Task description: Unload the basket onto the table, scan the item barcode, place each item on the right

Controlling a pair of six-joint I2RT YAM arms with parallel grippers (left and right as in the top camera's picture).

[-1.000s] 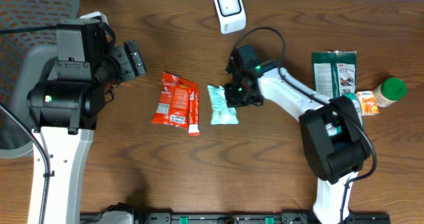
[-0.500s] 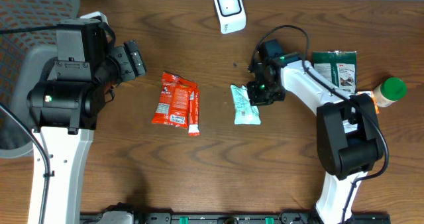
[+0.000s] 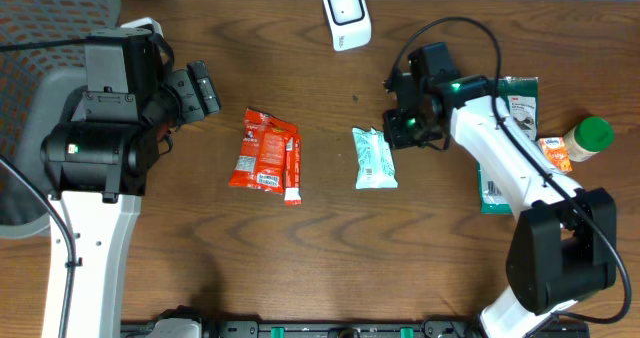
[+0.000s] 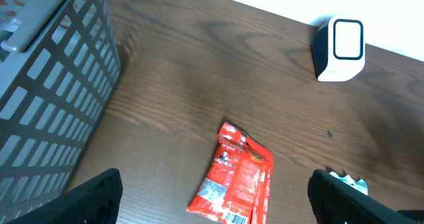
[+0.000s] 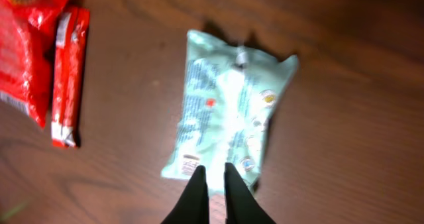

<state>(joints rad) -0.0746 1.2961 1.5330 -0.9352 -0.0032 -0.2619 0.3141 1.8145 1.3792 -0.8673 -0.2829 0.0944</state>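
Closed right fingers (image 5: pixel 197 196) raised well above pouch (image 3: pixel 374 159), probably to pinch its seam and carry it to scanner (image 3: pixel 346 15); not gripping it now. Lies flat on desk (image 3: pixel 200 268), mid-frame, long axis top-to-bottom, slightly tilted. Wide-spread left fingers (image 4: pixel 99 191) empty, parked left

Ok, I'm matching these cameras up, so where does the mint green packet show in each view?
Overhead: mint green packet lies near the centre, right of the red snack packets.
Left wrist: mint green packet is only a sliver at the bottom edge, right of the red snack packets.
Right wrist: mint green packet fills the centre; red snack packets upper left.
Shared landmark: the red snack packets.
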